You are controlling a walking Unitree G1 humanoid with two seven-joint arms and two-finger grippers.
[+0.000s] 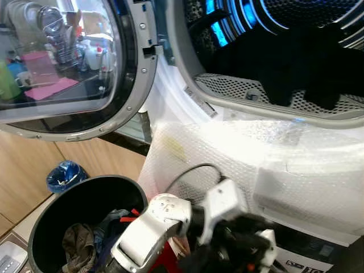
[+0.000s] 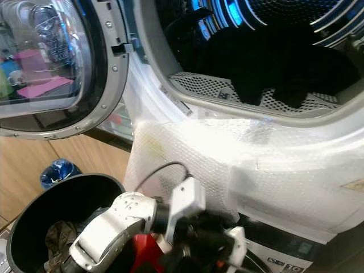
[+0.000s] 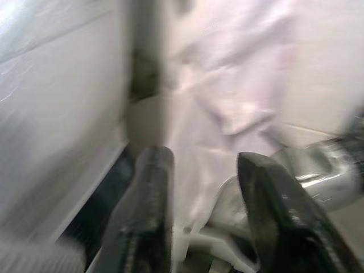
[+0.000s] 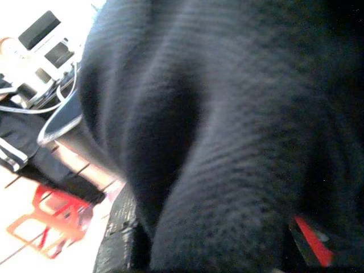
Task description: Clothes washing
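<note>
Left eye view: the washing machine's round door [image 1: 68, 74] stands swung open, and the drum [image 1: 273, 34] already has dark clothes [image 1: 284, 68] lying on its perforated floor. Bubble wrap [image 1: 250, 153] is draped over the front of the machine below the drum mouth. Low in this view a silver arm [image 1: 153, 224] reaches across above a black laundry bin [image 1: 79, 196] that holds a crumpled pile of clothes [image 1: 79, 239], with something red just beside the arm.

The left claw [image 3: 199, 210] has its two black fingers [image 3: 151, 193] spread apart with nothing between them; it points sideways along the pale wrapped front of the machine, close on its left. In front of the right claw, right up against its camera, hangs a dark knitted garment [image 4: 227, 136]. It probably has hold of that garment, but the fingers are covered by cloth, so I cannot tell how far they are parted.

The step in hand looks like loading: moving clothes from the bin up into the drum. The next move calls for lifting the dark garment well above the bin rim, carrying it over the bubble wrap and past the door opening, then letting go inside the drum without snagging the cloth on the lip.
</note>
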